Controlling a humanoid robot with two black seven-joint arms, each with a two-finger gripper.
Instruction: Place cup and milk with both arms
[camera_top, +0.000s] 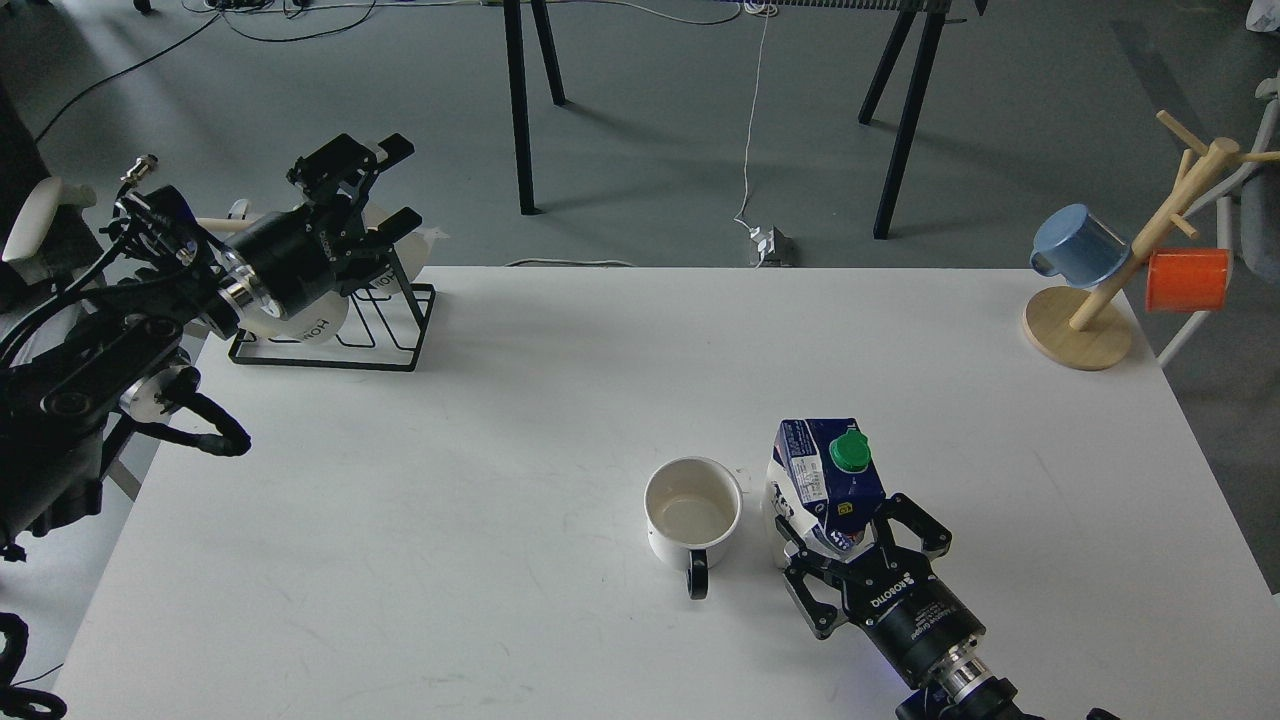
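Right now, by label:

Right gripper (838, 535): comes in from the bottom edge, its two fingers set on either side of the milk's lower part; it grasps the carton.

Milk (825, 480): blue-and-white carton with a green cap (851, 451) on its sloped top, standing on the white table (400, 520), leaning a little away from the claw that holds it.

Cup (693, 512): squat white mug, just to the left of the right gripper and close beside the milk; the two do not touch. It stands upright, mouth up, nothing visible inside, black handle (697, 575) pointing toward the near table edge.

Left gripper (372, 195): raised at the far left of the table, well apart from the cup and the milk, fingers spread with nothing between them.

Wire rack (345, 335): black, directly below and behind the left gripper at the table's far left corner; a white lettered jug (305, 322) shows partly behind the arm.

Mug tree (1085, 320): wooden stand at the far right of the table, well beyond the right gripper, with a blue mug (1078, 248) and an orange mug (1187, 280) hanging on its pegs.
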